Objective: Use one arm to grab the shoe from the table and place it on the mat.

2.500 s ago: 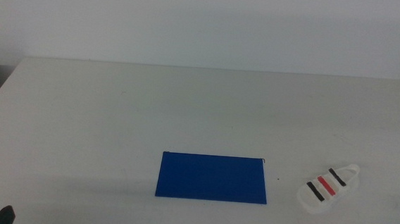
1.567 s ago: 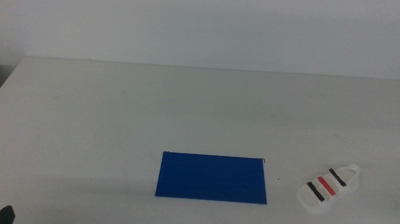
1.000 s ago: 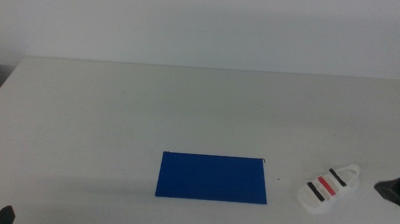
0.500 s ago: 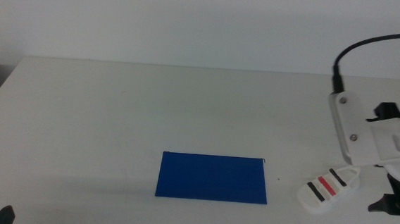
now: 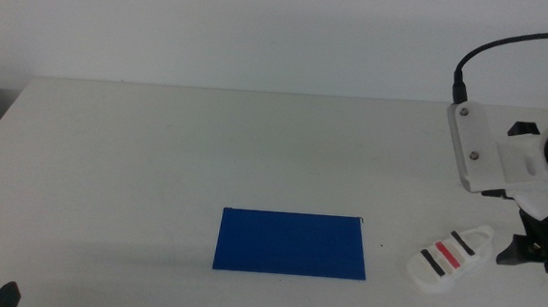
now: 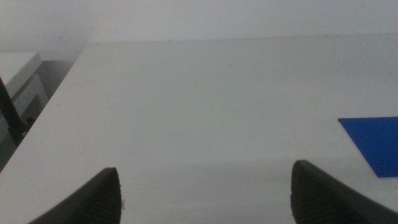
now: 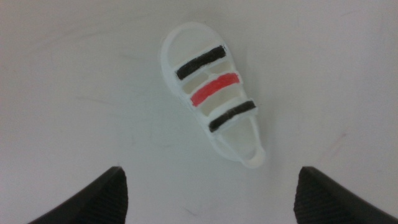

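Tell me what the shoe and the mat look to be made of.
Shoe: likely moulded plastic or foam, with a smooth matte white body in one piece; the black and red straps look flat, perhaps painted. Mat: thin flat dark-blue sheet, maybe paper, card or plastic, lying flush with crisp edges and showing no weave.

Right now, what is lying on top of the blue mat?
Nothing lies on the mat: its whole blue surface shows bare. The shoe sits on the table beside it, apart. The right pincer hovers open above the shoe; the left pincer waits open, away.
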Motion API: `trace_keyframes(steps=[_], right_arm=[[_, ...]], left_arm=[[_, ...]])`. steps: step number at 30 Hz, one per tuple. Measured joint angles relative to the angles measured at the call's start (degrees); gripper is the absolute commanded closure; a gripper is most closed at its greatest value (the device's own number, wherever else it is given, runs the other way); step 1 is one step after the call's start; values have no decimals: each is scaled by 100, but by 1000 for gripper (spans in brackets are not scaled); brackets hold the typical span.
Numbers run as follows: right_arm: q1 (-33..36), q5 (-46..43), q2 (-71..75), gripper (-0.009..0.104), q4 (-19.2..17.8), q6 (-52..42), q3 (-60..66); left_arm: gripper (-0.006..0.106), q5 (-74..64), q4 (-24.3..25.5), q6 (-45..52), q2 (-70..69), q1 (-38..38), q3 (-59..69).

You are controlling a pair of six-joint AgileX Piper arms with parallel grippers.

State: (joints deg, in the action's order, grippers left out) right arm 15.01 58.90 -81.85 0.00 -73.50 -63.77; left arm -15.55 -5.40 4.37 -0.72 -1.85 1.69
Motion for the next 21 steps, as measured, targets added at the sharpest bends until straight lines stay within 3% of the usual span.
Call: trace_keyframes(steps=[9, 21], right_arm=[[0, -63, -439, 4, 0, 93, -85], [0, -170, -1435, 17, 41, -869, -454]], left_arm=[[7, 0, 0, 0, 0, 0, 0], [7, 0, 0, 0, 0, 0, 0]])
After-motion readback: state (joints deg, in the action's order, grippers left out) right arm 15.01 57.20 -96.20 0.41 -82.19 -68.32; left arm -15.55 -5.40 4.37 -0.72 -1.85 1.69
